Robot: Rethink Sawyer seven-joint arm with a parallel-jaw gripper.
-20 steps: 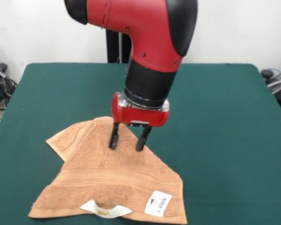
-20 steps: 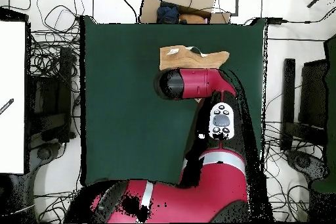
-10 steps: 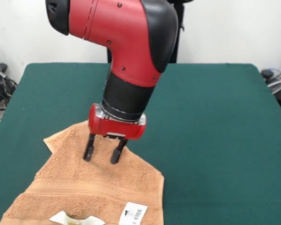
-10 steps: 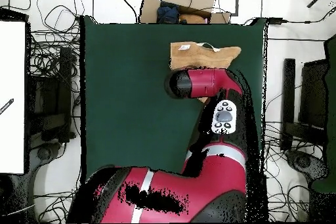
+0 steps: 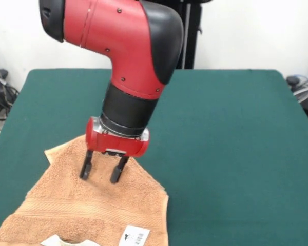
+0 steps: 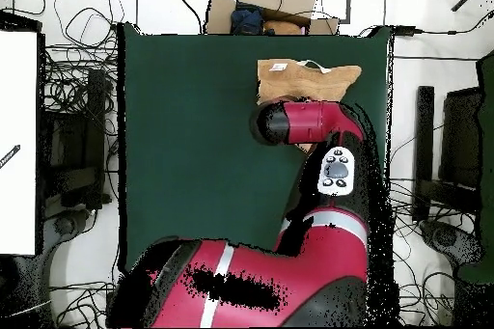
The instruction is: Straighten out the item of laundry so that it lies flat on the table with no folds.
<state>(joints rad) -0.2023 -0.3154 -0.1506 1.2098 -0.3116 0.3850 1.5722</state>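
1. A white wall stands behind the large dark green felt-covered table [image 5: 236, 133].
2. The small orange-tan terry towel [image 5: 92, 210] lies at the table's near left in the front view, its white tags at the near edge.
3. The red-and-black gripper [image 5: 100, 171] has its jaws spread apart, tips on the towel.

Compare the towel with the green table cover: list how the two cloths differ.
The towel is orange-tan terry; the table cover is dark green and smooth-looking. The towel is much smaller, sitting near one table edge. The towel lies skewed with a corner folded, under the open gripper, while the cover lies flat. The towel carries a white tag; the cover is plain. Both are cloth.
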